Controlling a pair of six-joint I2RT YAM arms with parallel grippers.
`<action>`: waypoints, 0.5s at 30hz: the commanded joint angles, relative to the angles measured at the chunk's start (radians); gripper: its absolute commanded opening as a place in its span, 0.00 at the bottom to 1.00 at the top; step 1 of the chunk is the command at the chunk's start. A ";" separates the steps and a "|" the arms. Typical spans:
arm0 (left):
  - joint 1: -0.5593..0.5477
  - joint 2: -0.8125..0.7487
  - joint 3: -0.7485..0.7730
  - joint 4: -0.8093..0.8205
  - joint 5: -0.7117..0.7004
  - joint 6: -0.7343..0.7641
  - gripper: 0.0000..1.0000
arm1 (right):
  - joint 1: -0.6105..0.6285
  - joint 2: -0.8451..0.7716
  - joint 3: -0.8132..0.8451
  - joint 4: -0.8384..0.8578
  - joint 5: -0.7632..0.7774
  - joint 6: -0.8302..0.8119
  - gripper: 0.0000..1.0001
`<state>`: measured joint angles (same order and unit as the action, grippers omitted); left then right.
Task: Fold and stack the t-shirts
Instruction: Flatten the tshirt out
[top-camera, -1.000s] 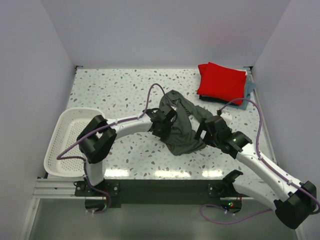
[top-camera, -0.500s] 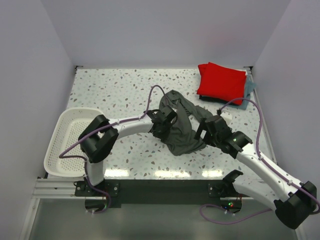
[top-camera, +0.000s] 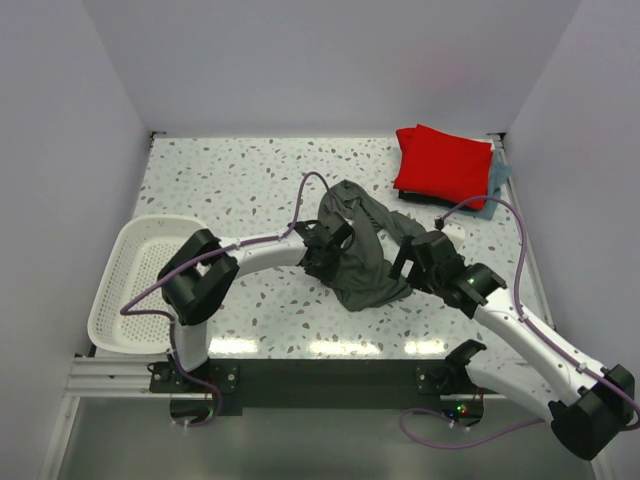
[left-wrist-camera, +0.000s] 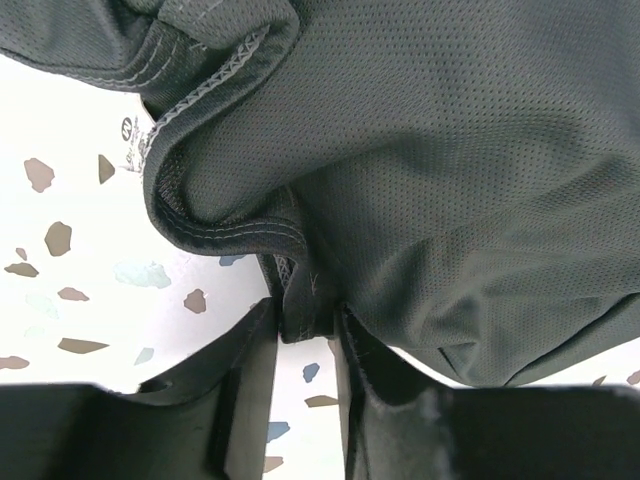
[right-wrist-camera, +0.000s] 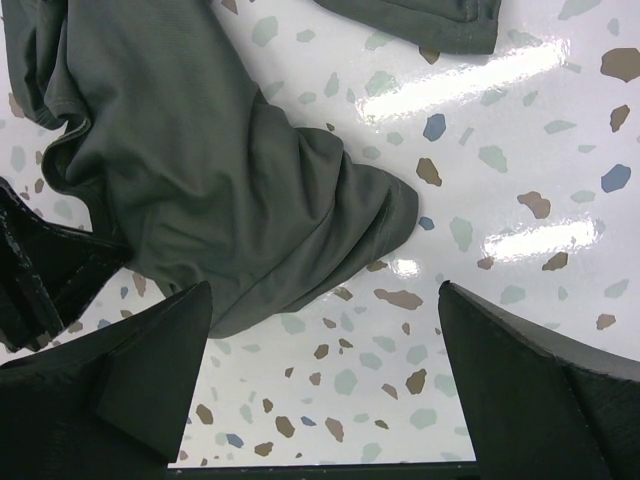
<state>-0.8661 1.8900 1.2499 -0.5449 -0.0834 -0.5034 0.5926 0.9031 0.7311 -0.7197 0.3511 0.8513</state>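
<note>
In left wrist view only: grey t-shirt (left-wrist-camera: 450, 180) hem inside left pincer (left-wrist-camera: 305, 316)

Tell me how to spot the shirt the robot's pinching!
In the middle of the speckled table lies the crumpled dark grey t-shirt, a fold pinched in the left jaws. The red t-shirt in the far right corner is neatly folded; this one is messy.

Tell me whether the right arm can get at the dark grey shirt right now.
Probably yes: the right gripper hangs open over an edge of the dark grey shirt, nothing between them.
</note>
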 joint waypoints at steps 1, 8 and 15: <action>-0.005 0.014 -0.001 0.014 0.000 0.019 0.32 | -0.005 -0.007 0.018 0.008 0.035 0.000 0.99; 0.001 0.003 -0.003 0.028 -0.008 0.028 0.00 | -0.037 0.013 0.008 0.048 0.028 -0.030 0.99; 0.177 -0.245 -0.029 -0.018 -0.061 -0.030 0.00 | -0.100 0.104 0.048 0.075 0.019 -0.106 0.99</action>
<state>-0.8028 1.8427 1.2297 -0.5510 -0.0860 -0.4988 0.5125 0.9779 0.7311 -0.6899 0.3519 0.7979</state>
